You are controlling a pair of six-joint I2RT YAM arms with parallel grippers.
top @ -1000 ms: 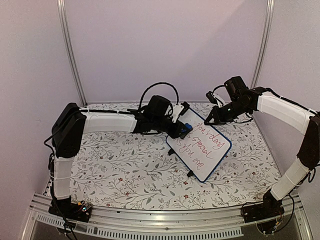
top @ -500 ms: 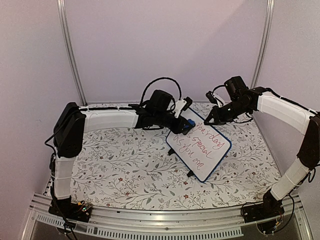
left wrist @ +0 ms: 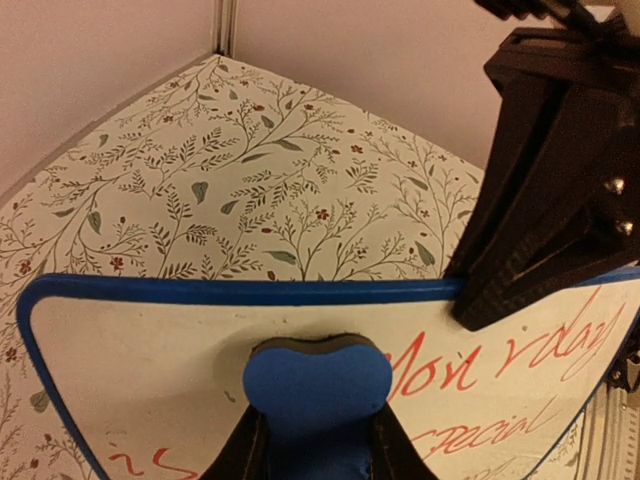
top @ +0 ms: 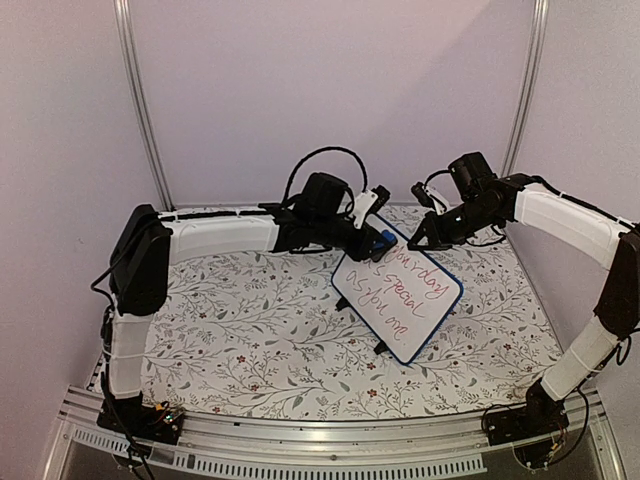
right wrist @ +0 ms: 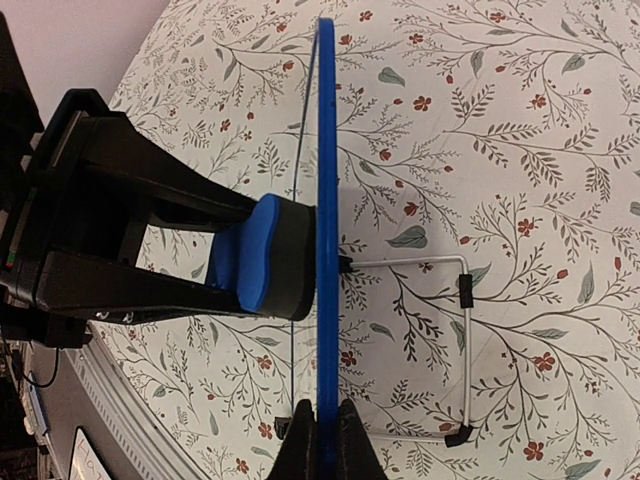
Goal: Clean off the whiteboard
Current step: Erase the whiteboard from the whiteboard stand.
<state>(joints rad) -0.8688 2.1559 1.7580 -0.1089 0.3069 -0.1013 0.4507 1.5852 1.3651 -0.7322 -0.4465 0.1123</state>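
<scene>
Holding the whiteboard (top: pixel 398 300) by its top edge with the right end effector (right wrist: pixel 325 440), fingers pinched tight on the blue frame, and keeping it propped at a tilt on its wire stand (right wrist: pixel 465 340) toward the back right of the floral bench (top: pixel 250 330). Clamping a blue eraser (left wrist: pixel 318 390) in the left end effector (left wrist: pixel 318 440), closed snugly around the block, with the dark pad pressed flat against the board's written face. Pressing near the upper left corner, just left of the red handwriting (left wrist: pixel 500 365) across the rest of the surface.
</scene>
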